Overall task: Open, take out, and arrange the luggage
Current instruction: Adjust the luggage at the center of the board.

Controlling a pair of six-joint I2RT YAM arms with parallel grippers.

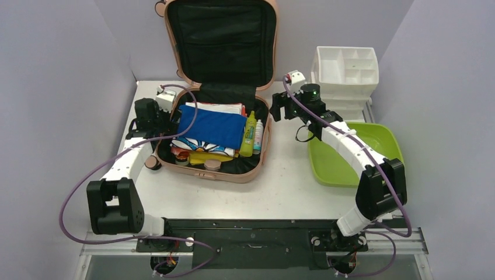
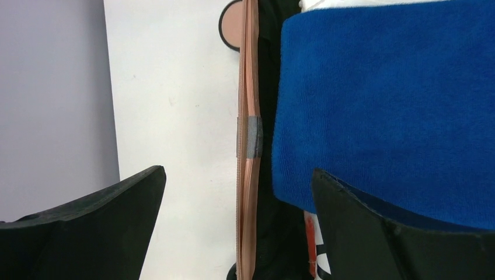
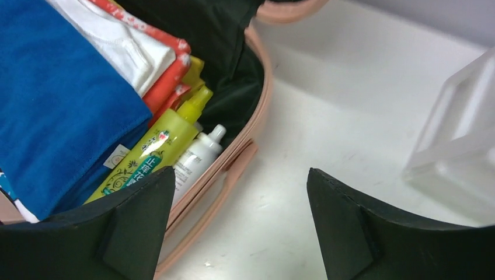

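Right now the salmon-pink luggage (image 1: 233, 174) lies open at the back middle of the white table (image 1: 292, 192), its lid standing upright. Its lower shell holds folded clothes under a blue towel (image 1: 213, 127), with a yellow-green bottle (image 1: 250, 134) and a small white bottle (image 1: 258, 137) along the right side. The left gripper (image 2: 236, 192) hangs astride the case's left rim, jaws spread wide and empty, while the right gripper (image 3: 239, 181), jaws also apart and holding nothing, sits over the right rim near the bottles, the lime-green tray (image 1: 333, 166) and white compartmented organizer (image 1: 344, 73) beyond it.
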